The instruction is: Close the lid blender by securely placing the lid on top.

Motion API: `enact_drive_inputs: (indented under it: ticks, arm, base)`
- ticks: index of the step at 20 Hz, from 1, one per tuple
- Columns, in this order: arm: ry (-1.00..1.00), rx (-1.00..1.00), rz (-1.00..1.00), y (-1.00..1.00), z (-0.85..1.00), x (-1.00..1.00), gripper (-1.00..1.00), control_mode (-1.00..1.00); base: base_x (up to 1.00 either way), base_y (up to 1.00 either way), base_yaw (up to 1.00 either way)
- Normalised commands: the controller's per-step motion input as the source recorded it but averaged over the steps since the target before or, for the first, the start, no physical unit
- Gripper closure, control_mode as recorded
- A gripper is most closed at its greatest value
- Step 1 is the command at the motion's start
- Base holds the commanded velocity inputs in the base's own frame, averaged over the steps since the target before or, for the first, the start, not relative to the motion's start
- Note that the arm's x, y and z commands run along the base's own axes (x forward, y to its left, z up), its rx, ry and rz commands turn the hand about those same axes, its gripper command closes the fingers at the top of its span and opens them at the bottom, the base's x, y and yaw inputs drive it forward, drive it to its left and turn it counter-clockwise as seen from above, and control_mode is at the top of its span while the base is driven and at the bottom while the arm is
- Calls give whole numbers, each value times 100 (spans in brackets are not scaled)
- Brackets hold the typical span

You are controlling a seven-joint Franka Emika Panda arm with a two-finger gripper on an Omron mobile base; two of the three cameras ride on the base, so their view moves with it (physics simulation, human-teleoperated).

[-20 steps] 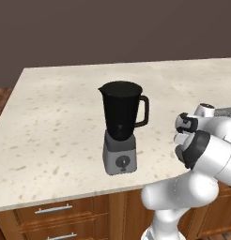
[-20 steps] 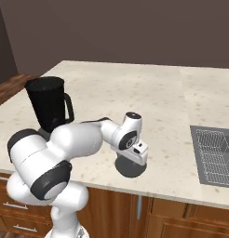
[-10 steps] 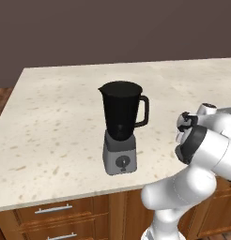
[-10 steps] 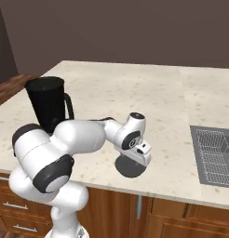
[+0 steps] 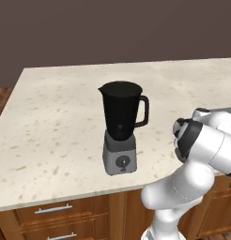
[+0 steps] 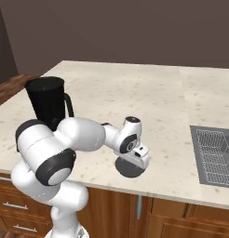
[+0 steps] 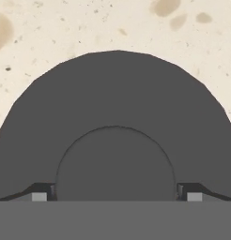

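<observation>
The speckled stone counter (image 5: pixel 56 117) carries the blender (image 5: pixel 121 126) near its front edge, its black jar open at the top and standing upright on the grey base. Well off to the blender's right along the same front edge, the lid (image 6: pixel 130 167) lies flat on the counter, a dark grey disc with a raised round knob in its middle.

The step in hand is the pickup of the lid; nothing has been carried to the jar yet. The gripper (image 6: pixel 137 158) is low over the lid. In the hand view, its fingertips (image 7: pixel 40 196) sit right against either side of the knob with no clear gaps showing, so the jaws stand as wide as the knob and are set on it, though whether the tips already touch the lid's flat surface is hard to judge.

The next move probably calls for lifting straight up, then carrying the lid left and up to the jar's mouth.
</observation>
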Motion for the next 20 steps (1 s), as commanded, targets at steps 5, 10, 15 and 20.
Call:
enact_drive_inputs:
  ticks: [5,10,15,20]
  arm:
    - [-1,-1,1,27,-19,30,-100,-100]
    - [-2,0,5,30,-47,27,100,-100]
    - [0,0,8,24,-65,10,100,-100]
    - [-1,0,5,4,-7,0,100,-100]
  base:
    - [0,0,0]
    - [0,0,0]
    - [0,0,0]
    - [0,0,0]
